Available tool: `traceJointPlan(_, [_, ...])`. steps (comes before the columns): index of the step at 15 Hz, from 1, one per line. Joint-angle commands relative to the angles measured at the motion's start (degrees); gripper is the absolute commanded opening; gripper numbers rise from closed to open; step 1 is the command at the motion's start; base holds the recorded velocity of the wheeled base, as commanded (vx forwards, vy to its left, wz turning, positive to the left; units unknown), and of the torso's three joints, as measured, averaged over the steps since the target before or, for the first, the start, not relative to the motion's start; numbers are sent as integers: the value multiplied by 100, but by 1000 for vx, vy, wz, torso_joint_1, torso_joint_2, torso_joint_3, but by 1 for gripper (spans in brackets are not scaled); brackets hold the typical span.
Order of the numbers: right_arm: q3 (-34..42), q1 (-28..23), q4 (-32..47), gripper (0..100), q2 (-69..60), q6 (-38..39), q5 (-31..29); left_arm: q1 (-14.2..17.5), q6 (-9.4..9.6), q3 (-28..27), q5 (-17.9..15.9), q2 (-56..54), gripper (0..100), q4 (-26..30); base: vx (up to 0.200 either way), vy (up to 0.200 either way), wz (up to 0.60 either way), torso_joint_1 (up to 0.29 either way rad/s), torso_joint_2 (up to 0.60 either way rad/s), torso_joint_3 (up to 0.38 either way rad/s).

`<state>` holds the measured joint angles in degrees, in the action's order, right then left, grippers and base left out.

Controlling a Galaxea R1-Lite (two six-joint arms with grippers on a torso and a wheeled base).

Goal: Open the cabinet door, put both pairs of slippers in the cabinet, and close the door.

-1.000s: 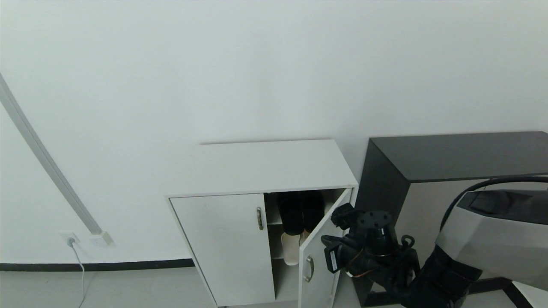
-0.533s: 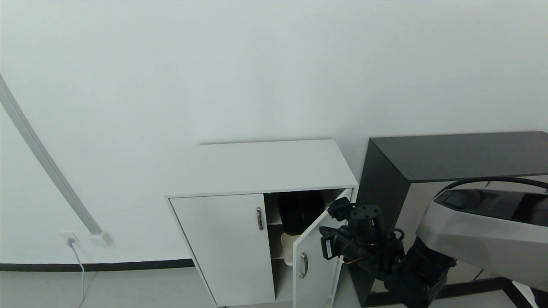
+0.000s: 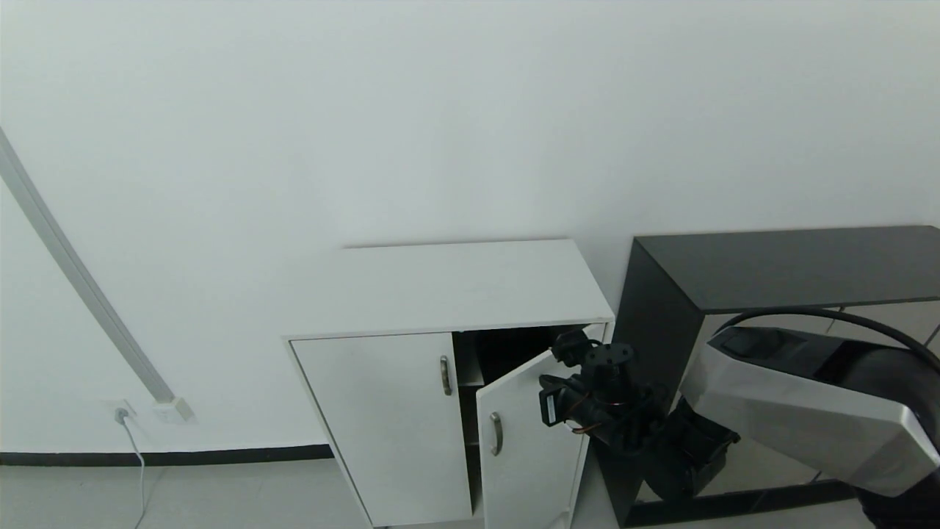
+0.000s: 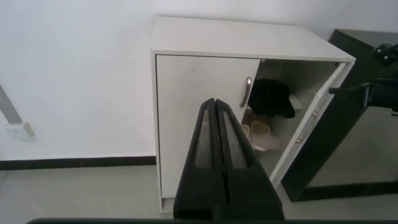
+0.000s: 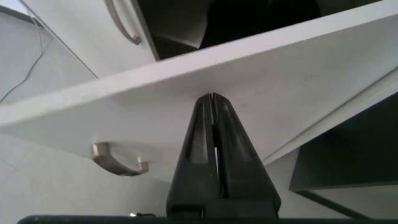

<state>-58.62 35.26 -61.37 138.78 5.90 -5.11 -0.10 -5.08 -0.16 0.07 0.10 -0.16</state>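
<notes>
Cabinet door [image 3: 529,455], lower centre of frame, half shut; slippers [image 4: 271,99] inside on shelves. My right gripper [image 5: 213,99], fingers pressed together, tips against door's outer face. Closing step, I judge; next: push door flush. Left gripper [image 4: 215,104] pinched together, empty.

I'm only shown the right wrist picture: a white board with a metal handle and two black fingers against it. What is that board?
Observer: It is the right door of a white cabinet. The head view shows it standing partly open, while the door beside it is shut.
Operator: Is there anything inside?
Observer: Yes. The left wrist view looks in through the gap and shows black slippers on an upper shelf, with pale slippers just below them.
Operator: What is the other arm doing?
Observer: The left gripper is shut and sits out in front of the cabinet, apart from it and holding nothing.
</notes>
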Motion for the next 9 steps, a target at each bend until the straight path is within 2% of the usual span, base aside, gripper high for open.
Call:
traceJointPlan(1, [-307, -1, 151, 0, 158, -10, 1, 1, -1, -2, 1, -1, 0, -2, 0, 0, 0, 0, 0, 0])
traceJointPlan(9, [-1265, -168, 740, 0, 554, -45, -17, 1, -19, -2, 81, -1, 0, -2, 0, 0, 0, 0, 0, 0])
